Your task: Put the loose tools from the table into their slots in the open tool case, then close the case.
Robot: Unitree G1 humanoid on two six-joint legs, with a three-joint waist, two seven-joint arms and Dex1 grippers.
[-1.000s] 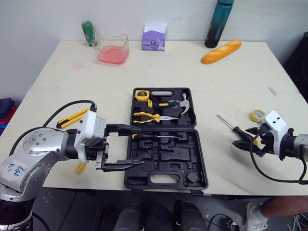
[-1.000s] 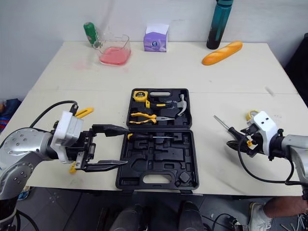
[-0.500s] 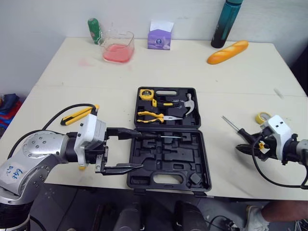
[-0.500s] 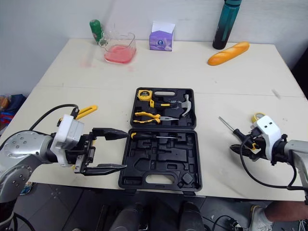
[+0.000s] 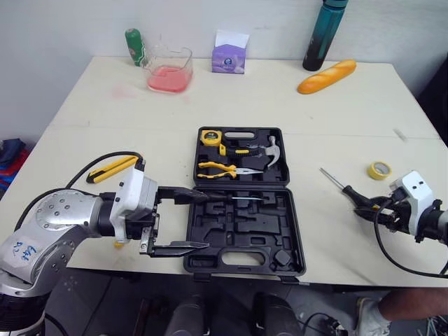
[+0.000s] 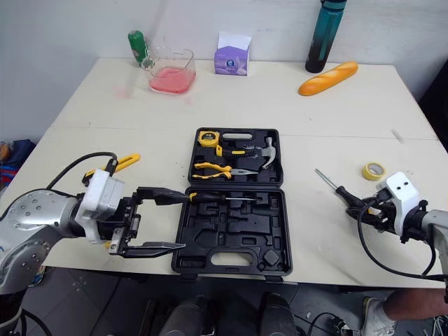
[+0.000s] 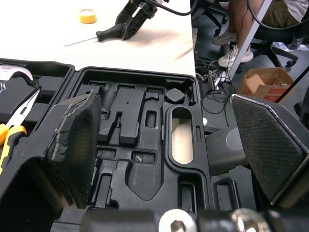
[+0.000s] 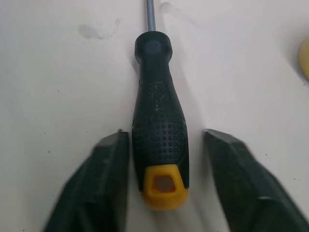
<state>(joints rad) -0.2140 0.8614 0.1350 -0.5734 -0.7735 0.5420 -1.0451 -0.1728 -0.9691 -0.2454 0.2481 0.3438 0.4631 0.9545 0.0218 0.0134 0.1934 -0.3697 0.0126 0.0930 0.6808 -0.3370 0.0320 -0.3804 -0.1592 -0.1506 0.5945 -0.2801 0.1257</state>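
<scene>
The open black tool case (image 5: pixel 294 231) lies at the table's front middle. Its far half holds a tape measure (image 5: pixel 208 137), a hammer (image 5: pixel 266 148) and pliers (image 5: pixel 220 168); a screwdriver (image 5: pixel 231 199) lies in the near half. My left gripper (image 5: pixel 203 221) is open at the case's left edge, nothing between its fingers (image 7: pixel 72 140). At the right, a loose black-handled screwdriver (image 5: pixel 353 196) lies on the table. My right gripper (image 5: pixel 374 208) is open with a finger on each side of the handle's yellow end (image 8: pixel 164 186), gaps showing. A yellow tape roll (image 5: pixel 379 169) and a yellow utility knife (image 5: pixel 112 169) lie loose.
Along the far edge stand a green bottle (image 5: pixel 134 47), a glass container (image 5: pixel 168 70) with pink contents, a purple tissue box (image 5: pixel 229 56), a dark teal bottle (image 5: pixel 320 33) and a bread loaf (image 5: pixel 326 75). A person's leg (image 5: pixel 406 304) shows below the table's right corner.
My right gripper has drawn back to the right along the screwdriver's handle, uncovering the tape roll, and its fingers have narrowed around the handle's end. The left gripper has stayed put.
</scene>
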